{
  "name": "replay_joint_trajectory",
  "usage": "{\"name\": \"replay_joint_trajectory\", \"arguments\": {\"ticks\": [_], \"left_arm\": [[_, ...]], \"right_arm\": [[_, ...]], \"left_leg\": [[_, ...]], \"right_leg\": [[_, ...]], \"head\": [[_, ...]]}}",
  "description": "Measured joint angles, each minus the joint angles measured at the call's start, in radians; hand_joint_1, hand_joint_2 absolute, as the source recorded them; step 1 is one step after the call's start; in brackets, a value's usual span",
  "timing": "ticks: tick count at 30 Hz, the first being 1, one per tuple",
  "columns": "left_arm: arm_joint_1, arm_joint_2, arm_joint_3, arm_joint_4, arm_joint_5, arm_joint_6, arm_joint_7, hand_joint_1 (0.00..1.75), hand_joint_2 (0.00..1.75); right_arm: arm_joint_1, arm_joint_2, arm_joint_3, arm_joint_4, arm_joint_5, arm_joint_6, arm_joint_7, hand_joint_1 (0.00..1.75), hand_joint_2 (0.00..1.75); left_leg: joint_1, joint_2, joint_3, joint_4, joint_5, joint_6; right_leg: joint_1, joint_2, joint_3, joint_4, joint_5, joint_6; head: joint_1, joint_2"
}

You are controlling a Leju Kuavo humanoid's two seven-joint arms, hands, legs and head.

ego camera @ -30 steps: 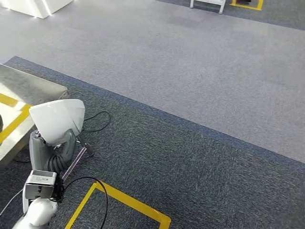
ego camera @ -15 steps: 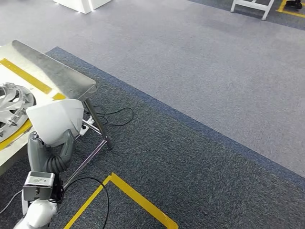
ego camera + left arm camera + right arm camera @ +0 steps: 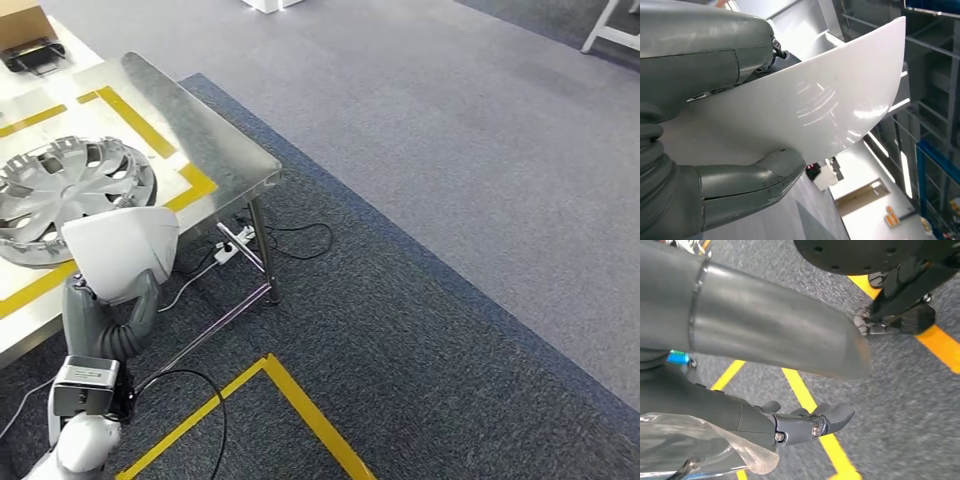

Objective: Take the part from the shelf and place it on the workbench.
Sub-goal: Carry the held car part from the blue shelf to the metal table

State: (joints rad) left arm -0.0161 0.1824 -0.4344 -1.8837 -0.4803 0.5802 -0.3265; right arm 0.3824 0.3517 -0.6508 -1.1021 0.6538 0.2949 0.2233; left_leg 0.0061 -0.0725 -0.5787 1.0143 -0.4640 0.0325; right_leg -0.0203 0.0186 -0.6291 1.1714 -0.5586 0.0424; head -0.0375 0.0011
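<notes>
A: Left robot hand [image 3: 113, 320]?
B: Clamped on the part [image 3: 121, 250], a white curved shell. Thumb [image 3: 764, 177] under its edge, fingers over the top in the wrist view. Held up in front of the body, at the near edge of the surface [image 3: 219, 170], overlapping it in the head view. Touching or not: can't tell.

A: Right robot hand [image 3: 806, 422]?
B: Hanging low over the carpet [image 3: 423, 330], by a yellow line [image 3: 806, 400]. Dark fingers stretched out, slightly bent at the tips, nothing in them. Thumb apart from the fingers.

A: On the surface?
B: Steel top w/ yellow tape [image 3: 151, 130] marking a box. Silver hubcap [image 3: 68, 190] lying flat inside that box, just behind the part. Small brown box [image 3: 23, 20] at the far corner, a dark flat item [image 3: 34, 55] just in front of it. Too small to tell what.

A: Under the surface?
B: Metal leg [image 3: 260, 245] and cross brace, white power strip [image 3: 234, 240] on the floor, black cables [image 3: 302, 240] looping out from it. Another black cable [image 3: 211, 400] running near the left arm.

A: Floor?
B: Dark carpet near, w/ a yellow corner mark [image 3: 302, 410]. Lighter grey carpet [image 3: 453, 130] beyond, blue edge strip between. White frame leg [image 3: 611, 35] at the far right.
</notes>
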Motion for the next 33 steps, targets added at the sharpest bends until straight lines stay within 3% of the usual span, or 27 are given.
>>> {"name": "replay_joint_trajectory", "arguments": {"ticks": [1, 3, 4, 6, 8, 10, 12, 13, 14, 15, 17, 19, 21, 22, 24, 25, 27, 28, 29, 31, 33], "left_arm": [[0.000, 0.000, 0.000, 0.000, 0.000, 0.000, 0.000, 1.75, 1.75], [-0.002, 0.000, 0.000, 0.000, 0.000, 0.000, 0.000, 1.75, 1.75], [-0.001, 0.000, 0.000, 0.000, 0.000, 0.000, 0.000, 1.75, 1.75], [0.001, 0.000, 0.000, 0.000, 0.000, 0.000, 0.000, 1.75, 1.75], [0.001, 0.001, 0.000, 0.000, 0.000, 0.000, 0.000, 1.75, 1.75], [-0.001, 0.001, 0.000, 0.000, 0.000, 0.000, 0.000, 1.75, 1.75], [0.000, 0.001, 0.000, 0.000, 0.000, 0.000, 0.000, 1.75, 1.75], [0.001, 0.001, 0.000, 0.000, 0.000, 0.000, 0.000, 1.75, 1.75], [0.002, 0.001, 0.000, 0.000, 0.000, 0.000, 0.000, 1.75, 1.75], [0.002, 0.001, 0.000, 0.000, 0.000, 0.000, 0.000, 1.75, 1.75], [0.001, 0.001, 0.000, 0.000, 0.000, 0.000, 0.000, 1.75, 1.75], [-0.001, 0.001, 0.000, 0.000, 0.000, 0.000, 0.000, 1.75, 1.75], [0.001, 0.002, 0.001, 0.000, 0.000, 0.000, 0.000, 1.75, 1.75], [0.001, 0.002, 0.001, 0.000, 0.000, 0.000, 0.000, 1.75, 1.75], [-0.001, 0.001, 0.001, -0.001, 0.000, 0.001, 0.000, 1.75, 1.75], [-0.002, 0.000, 0.001, -0.001, 0.000, 0.001, 0.000, 1.75, 1.75], [-0.001, 0.000, 0.000, 0.000, 0.000, 0.000, 0.000, 1.75, 1.75], [-0.001, 0.000, 0.000, 0.000, 0.000, 0.000, 0.000, 1.75, 1.75], [-0.001, 0.000, 0.000, 0.000, 0.000, 0.000, 0.000, 1.75, 1.75], [-0.001, 0.000, 0.000, 0.000, 0.000, 0.000, 0.000, 1.75, 1.75], [-0.002, 0.000, 0.000, 0.000, 0.000, 0.000, 0.000, 1.75, 1.75]], "right_arm": [[0.000, 0.000, 0.000, 0.000, 0.000, 0.000, 0.000, 0.00, 0.00], [0.001, 0.000, 0.000, 0.001, 0.000, 0.000, 0.000, 0.00, 0.00], [0.002, 0.000, 0.000, 0.001, 0.000, 0.000, 0.000, 0.00, 0.00], [0.001, 0.000, -0.001, 0.000, 0.000, 0.000, 0.000, 0.00, 0.00], [0.001, 0.000, -0.002, 0.000, -0.001, -0.001, -0.001, 0.00, 0.00], [0.002, 0.001, -0.002, 0.000, -0.001, 0.000, -0.001, 0.00, 0.00], [0.003, 0.001, -0.002, 0.000, -0.001, 0.000, -0.001, 0.00, 0.00], [0.002, 0.001, -0.002, 0.000, -0.001, 0.000, -0.001, 0.00, 0.00], [0.002, 0.001, -0.002, 0.000, -0.001, 0.000, 0.000, 0.00, 0.00], [0.001, 0.001, -0.002, 0.000, -0.001, 0.000, 0.000, 0.00, 0.00], [0.001, 0.001, -0.002, 0.000, -0.001, 0.000, -0.001, 0.00, 0.00], [0.001, 0.001, -0.002, 0.000, -0.001, 0.000, -0.001, 0.00, 0.00], [-0.001, 0.001, -0.001, 0.000, -0.001, 0.000, -0.001, 0.00, 0.00], [-0.003, 0.001, -0.001, 0.000, -0.001, 0.000, -0.001, 0.00, 0.00], [-0.004, 0.001, 0.000, 0.000, -0.001, 0.000, -0.001, 0.00, 0.00], [-0.004, 0.001, 0.000, 0.000, -0.001, 0.000, -0.001, 0.00, 0.00], [0.000, 0.001, 0.000, 0.000, -0.001, 0.000, 0.000, 0.00, 0.00], [0.002, 0.001, 0.000, 0.000, -0.001, 0.000, 0.000, 0.00, 0.00], [0.002, 0.001, 0.000, 0.000, 0.000, 0.000, 0.000, 0.00, 0.00], [0.001, 0.001, 0.000, 0.000, -0.001, 0.000, 0.000, 0.00, 0.00], [0.002, 0.001, 0.001, 0.001, -0.001, 0.000, 0.000, 0.00, 0.00]], "left_leg": [[-0.001, -0.014, 0.000, 0.002, -0.003, -0.004], [0.001, -0.038, -0.005, 0.009, -0.006, -0.014], [0.003, -0.050, -0.009, 0.009, -0.005, -0.021], [0.008, -0.066, -0.015, 0.009, -0.002, -0.034], [0.005, -0.024, -0.033, 0.049, -0.024, -0.045], [0.003, 0.039, -0.089, 0.165, -0.081, -0.053], [0.005, 0.060, -0.146, 0.275, -0.118, -0.057], [0.005, 0.062, -0.152, 0.286, -0.110, -0.057], [0.004, 0.066, -0.137, 0.256, -0.085, -0.054], [0.002, 0.078, -0.103, 0.192, -0.048, -0.048], [-0.011, 0.129, -0.034, 0.061, -0.001, -0.030], [-0.024, 0.158, -0.010, 0.009, 0.002, -0.017], [-0.024, 0.136, -0.010, 0.000, 0.003, -0.008], [-0.021, 0.124, -0.007, -0.006, 0.006, -0.003], [-0.013, 0.101, -0.001, -0.017, 0.012, 0.006], [-0.013, 0.088, -0.001, -0.017, 0.013, 0.008], [-0.012, 0.060, -0.002, -0.016, 0.012, 0.011], [-0.012, 0.046, -0.002, -0.016, 0.012, 0.011], [-0.011, 0.031, -0.001, -0.014, 0.011, 0.009], [-0.007, 0.003, -0.001, -0.007, 0.007, 0.002], [-0.005, -0.024, -0.009, 0.006, 0.001, -0.010]], "right_leg": [[-0.002, 0.027, 0.023, -0.064, 0.034, -0.003], [-0.006, 0.071, 0.058, -0.143, 0.057, -0.007], [-0.005, 0.077, 0.065, -0.151, 0.051, -0.010], [-0.004, 0.054, 0.075, -0.157, 0.051, -0.019], [-0.007, 0.026, 0.086, -0.166, 0.052, -0.030], [-0.005, -0.006, 0.094, -0.170, 0.047, -0.039], [-0.002, -0.038, 0.099, -0.169, 0.042, -0.043], [-0.001, -0.053, 0.101, -0.169, 0.039, -0.043], [0.001, -0.067, 0.105, -0.169, 0.036, -0.042], [0.002, -0.080, 0.111, -0.169, 0.032, -0.042], [0.006, -0.102, 0.120, -0.169, 0.024, -0.036], [0.010, -0.124, 0.125, -0.170, 0.017, -0.026], [0.010, -0.142, 0.131, -0.173, 0.011, -0.015], [0.008, -0.128, 0.132, -0.169, 0.003, -0.010], [0.005, -0.068, 0.103, -0.105, -0.036, -0.002], [0.004, -0.038, 0.072, -0.043, -0.064, 0.000], [0.004, -0.019, 0.003, 0.077, -0.102, 0.004], [0.004, -0.018, -0.016, 0.099, -0.094, 0.005], [0.003, -0.017, -0.018, 0.081, -0.066, 0.007], [-0.003, 0.009, 0.018, -0.031, 0.013, 0.010], [-0.009, 0.053, 0.059, -0.127, 0.047, 0.007]], "head": [[0.000, 0.000], [-0.001, 0.000], [-0.001, 0.000], [-0.001, 0.000], [-0.007, 0.000], [-0.014, 0.000], [-0.014, 0.000], [-0.014, 0.000], [-0.014, 0.000], [-0.014, 0.000], [-0.014, 0.000], [-0.014, 0.000], [-0.014, 0.000], [-0.013, 0.000], [-0.007, 0.000], [-0.005, 0.000], [-0.002, 0.000], [-0.002, 0.000], [-0.002, 0.000], [-0.002, 0.000], [-0.002, 0.000]]}}
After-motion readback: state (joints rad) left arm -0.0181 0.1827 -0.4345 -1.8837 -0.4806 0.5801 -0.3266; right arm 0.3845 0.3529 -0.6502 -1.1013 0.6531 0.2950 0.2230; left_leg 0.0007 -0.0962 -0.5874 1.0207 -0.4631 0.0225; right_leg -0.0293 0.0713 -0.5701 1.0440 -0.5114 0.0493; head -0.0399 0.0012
